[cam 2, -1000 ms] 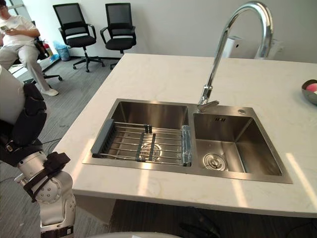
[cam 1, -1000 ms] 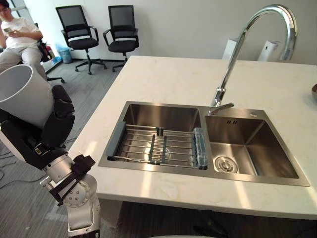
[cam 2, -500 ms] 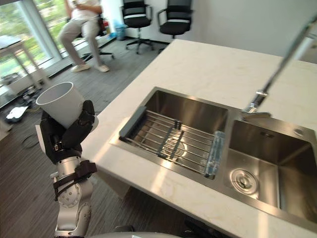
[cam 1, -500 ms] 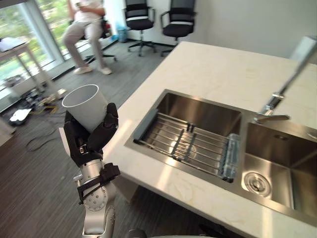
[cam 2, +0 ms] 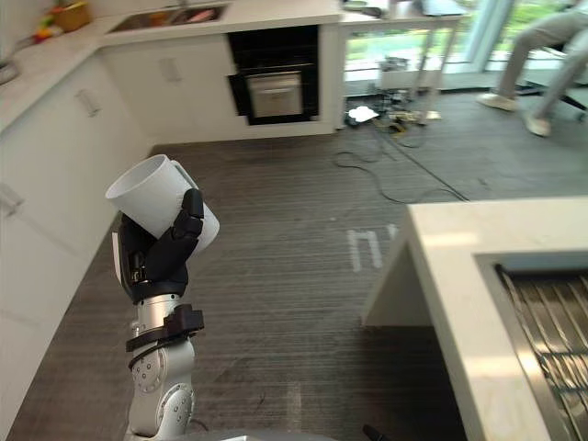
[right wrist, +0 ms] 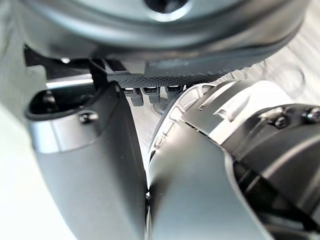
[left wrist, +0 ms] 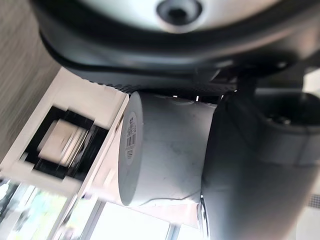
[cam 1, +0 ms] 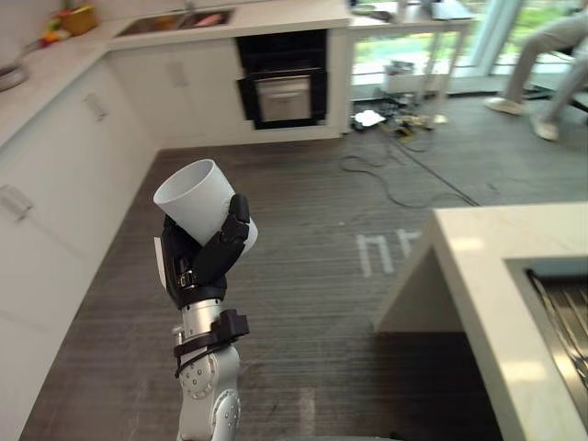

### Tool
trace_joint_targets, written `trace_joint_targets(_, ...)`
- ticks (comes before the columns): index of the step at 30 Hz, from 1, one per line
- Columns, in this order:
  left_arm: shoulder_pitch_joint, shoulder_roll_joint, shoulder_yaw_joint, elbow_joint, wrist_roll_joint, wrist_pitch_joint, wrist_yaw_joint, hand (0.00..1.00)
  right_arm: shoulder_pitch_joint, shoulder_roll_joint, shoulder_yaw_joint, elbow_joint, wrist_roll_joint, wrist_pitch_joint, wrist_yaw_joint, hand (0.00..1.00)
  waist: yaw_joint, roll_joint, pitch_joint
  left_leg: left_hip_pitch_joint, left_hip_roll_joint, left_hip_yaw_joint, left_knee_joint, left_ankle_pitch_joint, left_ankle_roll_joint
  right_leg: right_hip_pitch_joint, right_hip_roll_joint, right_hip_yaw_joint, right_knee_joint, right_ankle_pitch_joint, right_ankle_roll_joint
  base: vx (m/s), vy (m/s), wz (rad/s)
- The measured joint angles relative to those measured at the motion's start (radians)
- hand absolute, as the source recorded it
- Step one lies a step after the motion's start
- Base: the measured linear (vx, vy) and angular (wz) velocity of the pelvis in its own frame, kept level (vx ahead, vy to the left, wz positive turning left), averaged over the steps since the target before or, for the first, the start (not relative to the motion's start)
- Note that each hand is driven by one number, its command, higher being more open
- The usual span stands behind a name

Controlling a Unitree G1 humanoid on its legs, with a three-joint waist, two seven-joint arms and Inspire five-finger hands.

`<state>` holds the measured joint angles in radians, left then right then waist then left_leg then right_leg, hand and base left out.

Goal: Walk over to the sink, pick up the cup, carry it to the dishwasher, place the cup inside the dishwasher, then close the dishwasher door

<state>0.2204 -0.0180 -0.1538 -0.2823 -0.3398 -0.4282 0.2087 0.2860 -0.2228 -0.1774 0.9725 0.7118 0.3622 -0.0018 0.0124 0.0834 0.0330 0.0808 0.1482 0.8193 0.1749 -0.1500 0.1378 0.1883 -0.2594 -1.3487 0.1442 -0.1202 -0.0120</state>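
while the left hand (cam 1: 204,262) is holding the white cup (cam 1: 193,197) up over the grey plank floor (cam 1: 312,230), its dark fingers (cam 1: 234,230) are curling round the cup's side, closing on the wall toward the base. the cup is tilting, with its open mouth pointing up and toward the robot's left. in the left wrist view the cup is lying across the palm with a dark digit (left wrist: 250,175) pressing against its side, and a small sticker (left wrist: 131,136) is showing near one end.

the cup is hanging in the air, touching nothing but the hand. it is well apart from the white table (cam 1: 487,266) that is coming in from the right, where a corner of the steel sink (cam 1: 565,303) and a few rack wires are showing.

white cabinets (cam 1: 64,147) are running along the left side, and a black built-in oven (cam 1: 283,92) is sitting in the far run of units. loose cables (cam 1: 395,175) are trailing over the floor beyond it, and a person's legs (cam 1: 551,46) are showing at the far right.

the right hand (right wrist: 165,40) is showing as a dark bulk close to its own wrist camera — i cannot tell how it is set.
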Motion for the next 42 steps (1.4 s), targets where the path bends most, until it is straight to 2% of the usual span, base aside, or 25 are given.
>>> trace_joint_targets(1, 0.001, 0.008, 0.0, 0.004, 0.004, 0.0, 0.0, 0.0, -0.001, -0.001, 0.006, 0.0, -0.002, 0.002, -0.004, 1.0, 0.001, -0.002, -0.001, 0.0, -0.008, -0.03, -0.01, 0.001, -0.006, 0.005, -0.004, 0.017, 0.014, 0.012, -0.02, -0.11, 0.115, 1.91)
trace_joint_targets(2, 0.011, 0.021, -0.005, 0.007, 0.005, 0.001, 0.0, 0.0, -0.002, -0.01, 0.01, -0.002, -0.008, 0.004, -0.012, 1.0, 0.003, -0.005, -0.005, 0.004, -0.022, -0.083, -0.017, 0.001, -0.023, 0.017, -0.04, 0.065, 0.091, 0.061, -0.088, -0.03, 0.103, 1.6)
trace_joint_targets(3, 0.026, 0.008, -0.031, 0.008, 0.004, 0.01, 0.0, 0.0, 0.01, -0.044, 0.005, -0.011, -0.01, -0.008, -0.033, 1.0, 0.002, 0.013, 0.001, 0.038, -0.028, -0.14, -0.028, 0.004, -0.026, -0.003, -0.144, 0.217, 0.345, 0.049, -0.166, 0.0, 0.112, 1.57)
trace_joint_targets(4, 0.026, 0.01, -0.046, 0.008, 0.003, 0.01, -0.001, 0.0, 0.019, -0.054, 0.0, -0.025, -0.005, -0.017, -0.033, 1.0, -0.011, 0.015, 0.003, 0.042, -0.023, -0.187, -0.028, 0.003, -0.028, -0.04, -0.164, 0.334, 0.429, 0.053, -0.179, 0.0, 0.003, 1.76)
trace_joint_targets(5, 0.008, 0.022, -0.074, 0.014, 0.001, 0.0, -0.016, 0.0, 0.02, -0.042, -0.002, -0.059, -0.003, -0.026, -0.018, 1.0, -0.042, 0.036, -0.019, 0.014, 0.021, -0.31, -0.045, 0.005, -0.05, -0.13, -0.019, 0.643, 0.358, -0.055, -0.026, -0.01, -0.175, 2.12)
trace_joint_targets(6, -0.05, 0.038, -0.127, 0.043, -0.003, -0.022, -0.025, 0.0, -0.002, -0.004, 0.004, -0.083, 0.013, -0.043, -0.006, 1.0, -0.061, 0.028, -0.01, -0.011, 0.038, -0.406, -0.083, 0.043, -0.127, -0.207, 0.135, 0.903, 0.23, -0.084, 0.016, -0.01, -0.258, 2.11)
trace_joint_targets(7, -0.083, 0.051, -0.161, 0.065, -0.002, -0.029, -0.031, 0.0, -0.009, 0.014, 0.014, -0.086, 0.021, -0.051, 0.001, 1.0, -0.061, 0.005, 0.001, -0.014, 0.028, -0.437, -0.096, 0.059, -0.154, -0.224, 0.17, 0.989, 0.149, -0.072, 0.025, -0.02, -0.361, 1.72)
trace_joint_targets(8, -0.115, 0.092, -0.218, 0.08, 0.001, -0.031, -0.048, 0.0, -0.04, 0.053, 0.051, -0.072, 0.036, -0.062, 0.009, 1.0, -0.054, -0.09, 0.011, -0.016, -0.039, -0.469, -0.102, 0.064, -0.195, -0.251, 0.148, 1.101, -0.006, 0.051, 0.039, -0.02, -0.303, 1.05)
trace_joint_targets(9, -0.112, 0.093, -0.239, 0.116, 0.01, -0.041, -0.059, 0.0, -0.065, 0.051, 0.068, -0.047, 0.036, -0.073, 0.015, 1.0, -0.058, -0.087, 0.018, -0.015, -0.036, -0.495, -0.09, 0.056, -0.218, -0.246, 0.138, 1.084, 0.013, 0.055, 0.049, 0.03, -0.272, 0.87)
trace_joint_targets(12, -0.065, 0.08, -0.357, 0.125, 0.07, 0.009, -0.078, 0.0, -0.098, 0.013, 0.117, -0.017, 0.023, -0.081, 0.008, 1.0, -0.051, -0.039, -0.003, -0.037, -0.074, -0.51, 0.018, -0.004, -0.203, -0.239, 0.121, 1.031, 0.044, 0.043, 0.097, 0.13, -0.026, 0.44)
trace_joint_targets(13, -0.08, 0.066, -0.361, 0.121, 0.086, 0.008, -0.084, 0.0, -0.127, -0.01, 0.116, -0.025, 0.022, -0.082, 0.024, 1.0, -0.054, -0.002, 0.024, 0.021, -0.073, -0.515, -0.078, -0.006, -0.173, -0.376, 0.118, 1.062, 0.3, -0.027, 0.148, 0.01, 0.041, -0.19)
trace_joint_targets(14, -0.109, 0.084, -0.351, 0.127, 0.087, 0.005, -0.083, 0.0, -0.146, 0.001, 0.118, -0.033, 0.022, -0.082, 0.036, 1.0, -0.057, -0.017, 0.049, 0.058, -0.074, -0.506, -0.104, -0.003, -0.175, -0.443, 0.134, 1.127, 0.354, -0.081, 0.138, -0.04, -0.037, -0.3)
trace_joint_targets(16, -0.138, 0.11, -0.333, 0.144, 0.086, 0.01, -0.072, 0.0, -0.126, 0.032, 0.142, -0.077, 0.024, -0.07, 0.054, 1.0, -0.062, -0.047, 0.061, 0.073, -0.058, -0.521, -0.059, -0.046, -0.2, -0.467, 0.201, 1.209, 0.207, -0.017, 0.109, 0.03, -0.187, 0.19)
trace_joint_targets(17, -0.148, 0.113, -0.335, 0.148, 0.085, 0.013, -0.075, 0.0, -0.099, 0.04, 0.142, -0.086, 0.051, -0.07, 0.072, 1.0, -0.078, -0.061, 0.067, 0.087, -0.056, -0.571, -0.007, -0.091, -0.211, -0.419, 0.209, 1.226, 0.174, 0.101, 0.011, 0.14, -0.195, 0.68)
trace_joint_targets(20, -0.192, 0.114, -0.365, 0.12, 0.075, 0.019, -0.108, 0.0, -0.077, 0.033, 0.135, -0.103, 0.05, -0.079, 0.069, 1.0, -0.063, -0.039, 0.064, 0.096, -0.02, -0.623, 0.028, -0.117, -0.232, -0.396, 0.207, 1.154, 0.244, 0.036, -0.018, 0.19, -0.126, 0.68)
trace_joint_targets(22, -0.2, 0.113, -0.375, 0.098, 0.062, 0.019, -0.128, 0.0, -0.071, 0.033, 0.135, -0.109, 0.048, -0.089, 0.067, 1.0, -0.048, -0.038, 0.063, 0.113, -0.008, -0.623, 0.022, -0.122, -0.241, -0.386, 0.211, 1.143, 0.262, 0.012, -0.024, 0.1, -0.062, 0.22)
trace_joint_targets(23, -0.201, 0.137, -0.444, 0.058, 0.063, 0.051, -0.199, 0.0, 0.04, 0.108, 0.097, -0.201, -0.007, -0.105, 0.063, 1.0, -0.052, -0.114, -0.049, 0.122, -0.011, -0.578, 0.024, -0.127, -0.227, -0.337, 0.217, 1.157, 0.17, 0.079, -0.009, 0.05, -0.026, 0.06)
trace_joint_targets(28, -0.2, 0.141, -0.444, 0.058, 0.063, 0.051, -0.206, 0.0, 0.036, 0.106, 0.102, -0.188, -0.007, -0.106, 0.063, 1.0, -0.049, -0.116, -0.053, 0.11, -0.012, -0.593, 0.012, -0.115, -0.223, -0.329, 0.217, 1.143, 0.135, 0.093, -0.009, 0.0, -0.003, 0.08)
trace_joint_targets(32, -0.176, 0.142, -0.416, 0.058, 0.029, 0.054, -0.223, 0.0, 0.028, 0.094, 0.136, -0.158, -0.011, -0.105, 0.068, 1.0, -0.009, -0.119, -0.053, 0.082, 0.004, -0.613, 0.02, -0.115, -0.213, -0.311, 0.234, 1.119, 0.067, 0.119, -0.012, -0.01, -0.027, 0.14)
trace_joint_targets(34, -0.113, 0.134, -0.347, 0.058, -0.016, 0.054, -0.231, 0.0, 0.024, 0.064, 0.191, -0.158, -0.043, -0.093, 0.084, 1.0, 0.013, -0.101, -0.054, 0.089, 0.04, -0.589, 0.045, -0.15, -0.153, -0.294, 0.266, 1.099, 0.082, 0.085, -0.012, 0.07, -0.091, -0.05)
trace_joint_targets(35, -0.075, 0.121, -0.281, 0.061, -0.052, 0.054, -0.232, 0.0, 0.014, 0.057, 0.228, -0.158, -0.053, -0.087, 0.103, 1.0, 0.021, -0.126, -0.037, -0.003, 0.074, -0.561, 0.322, -0.185, -0.103, -0.27, 0.26, 1.106, 0.153, -0.018, -0.037, 0.12, -0.148, 0.09)
trace_joint_targets(36, -0.058, 0.109, -0.256, 0.066, -0.073, 0.061, -0.228, 0.0, 0.009, 0.047, 0.238, -0.162, -0.066, -0.087, 0.105, 1.0, 0.021, -0.108, -0.024, -0.066, 0.119, -0.563, 0.475, -0.178, -0.087, -0.253, 0.277, 1.092, 0.149, -0.038, -0.042, 0.1, -0.135, 0.28)
trace_joint_targets(37, -0.021, 0.101, -0.218, 0.067, -0.101, 0.067, -0.227, 0.0, 0.007, 0.03, 0.257, -0.162, -0.078, -0.079, 0.117, 1.0, 0.027, -0.097, -0.021, -0.159, 0.167, -0.572, 0.658, -0.137, -0.041, -0.219, 0.297, 1.083, 0.118, -0.041, -0.047, 0.05, -0.083, 0.32)
trace_joint_targets(39, 0.031, 0.1, -0.17, 0.072, -0.141, 0.069, -0.227, 0.0, -0.001, 0.005, 0.287, -0.155, -0.09, -0.063, 0.139, 1.0, 0.051, -0.089, -0.007, -0.283, 0.17, -0.582, 0.8, -0.147, -0.066, -0.18, 0.302, 1.082, 0.089, -0.039, -0.061, 0.13, 0.003, 0.17)
trace_joint_targets(42, 0.049, 0.118, -0.106, 0.108, -0.183, 0.071, -0.228, 0.0, -0.034, -0.006, 0.294, -0.114, -0.12, -0.049, 0.165, 1.0, 0.086, -0.099, 0.029, -0.327, 0.089, -0.531, 0.494, -0.151, -0.11, -0.12, 0.291, 1.093, 0.02, -0.037, -0.064, 0.26, 0.057, 0.0)
